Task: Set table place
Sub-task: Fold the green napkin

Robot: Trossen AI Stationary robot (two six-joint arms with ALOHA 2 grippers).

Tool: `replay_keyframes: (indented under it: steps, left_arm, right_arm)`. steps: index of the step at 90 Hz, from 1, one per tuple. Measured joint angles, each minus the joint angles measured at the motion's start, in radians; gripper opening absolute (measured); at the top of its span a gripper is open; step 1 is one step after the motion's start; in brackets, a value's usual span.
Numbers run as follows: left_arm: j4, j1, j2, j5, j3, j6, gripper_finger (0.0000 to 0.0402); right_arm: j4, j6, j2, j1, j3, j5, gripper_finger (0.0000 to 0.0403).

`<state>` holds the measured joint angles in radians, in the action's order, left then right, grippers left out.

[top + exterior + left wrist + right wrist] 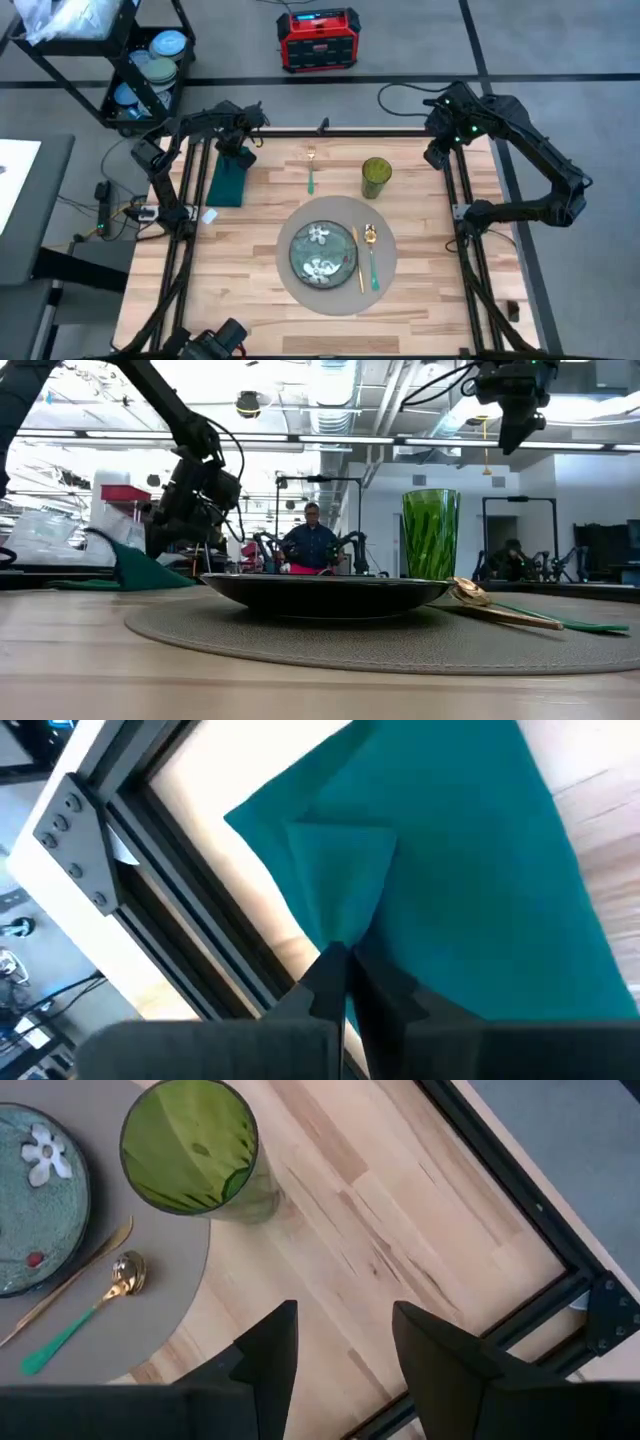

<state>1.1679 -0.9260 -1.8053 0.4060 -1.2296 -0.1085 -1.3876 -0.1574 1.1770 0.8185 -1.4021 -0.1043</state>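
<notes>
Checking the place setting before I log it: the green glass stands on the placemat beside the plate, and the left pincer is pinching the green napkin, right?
Not quite. The green glass stands on the bare table, just off the placemat edge, as the high view shows. The rest holds: the left pincer is pinching the green napkin.

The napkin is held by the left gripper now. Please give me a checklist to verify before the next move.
1. Left gripper shut on the napkin: ok, a fold is pinched.
2. Napkin lifted off the table: not ok, most of it lies flat.
3. Free spot on the placemat left of the plate: ok.
4. Fork placed: not ok, it lies beyond the placemat.
5. Right gripper out of the way: ok, open, near the table's far right corner.
6. Glass upright: ok.
</notes>
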Motion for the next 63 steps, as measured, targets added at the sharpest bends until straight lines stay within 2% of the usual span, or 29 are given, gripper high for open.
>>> replay_keyframes:
  steps: [16,38,48,63]
  left_arm:
    - [0.0,0.0,0.0,0.009,0.0,-0.009,0.0]
    - [-0.007,0.0,0.0,0.126,0.0,-0.034,0.0]
    - [-0.013,0.0,0.0,0.12,0.0,-0.057,0.0]
    - [-0.011,0.0,0.0,0.056,0.0,-0.1,0.0]
  right_arm:
    - [0.0,0.007,0.0,0.0,0.0,0.0,0.0152]
    - [-0.045,0.019,0.0,0.0,0.0,-0.002,0.0152]
    - [-0.074,0.019,0.0,0.0,0.0,-0.003,0.0152]
    - [-0.095,0.019,0.0,0.0,0.0,-0.025,0.0152]
